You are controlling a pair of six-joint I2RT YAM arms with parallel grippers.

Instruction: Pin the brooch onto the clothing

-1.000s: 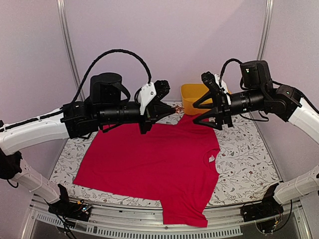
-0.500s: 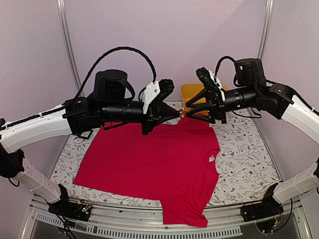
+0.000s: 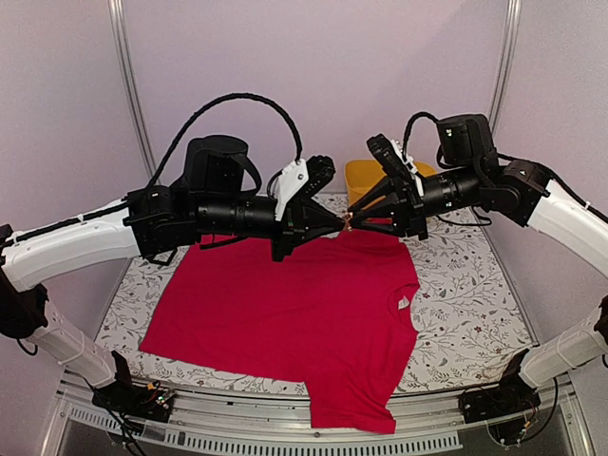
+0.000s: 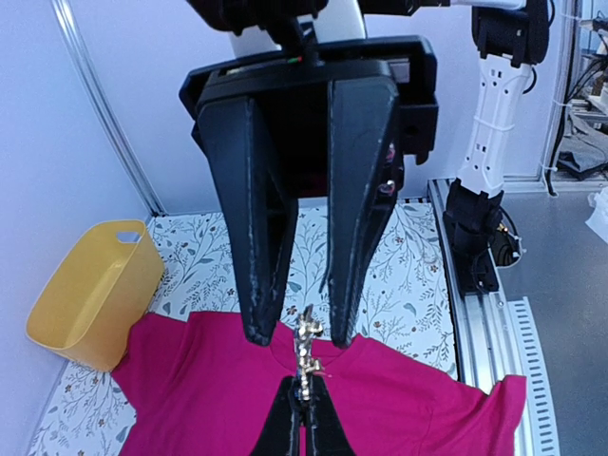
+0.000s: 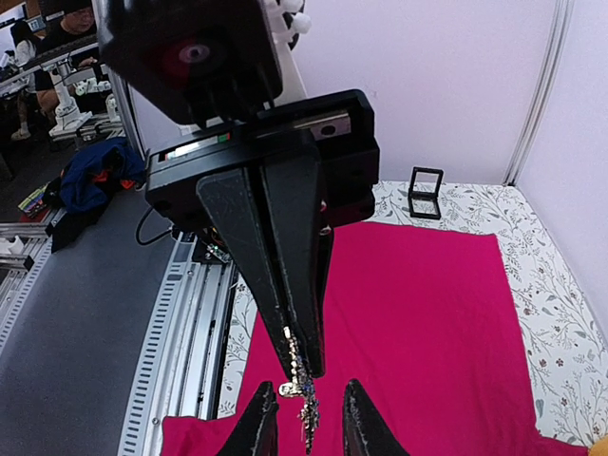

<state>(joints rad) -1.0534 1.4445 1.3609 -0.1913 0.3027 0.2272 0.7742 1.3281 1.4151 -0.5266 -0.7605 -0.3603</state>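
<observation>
The brooch (image 3: 348, 221), a tiny silvery cluster, hangs in mid-air above the far edge of the clothing (image 3: 285, 313), a red-pink T-shirt spread flat on the table. My left gripper (image 3: 339, 224) is shut on one end of the brooch. My right gripper (image 3: 354, 220) faces it tip to tip. In the right wrist view its fingers (image 5: 262, 418) stand on either side of the brooch (image 5: 306, 404), with a narrow gap on each side and no contact visible. The left gripper (image 5: 304, 366) reaches in from above in that view.
A yellow bin (image 3: 370, 180) stands at the back of the table, just behind the two grippers. A small black frame (image 5: 426, 193) sits on the floral tablecloth (image 3: 465, 304) beyond the shirt. A metal rail (image 3: 285, 442) runs along the near edge.
My right gripper moved left to meet the left gripper's tip, and its jaws narrowed around the brooch. The left arm shifted slightly right and kept its hold.
</observation>
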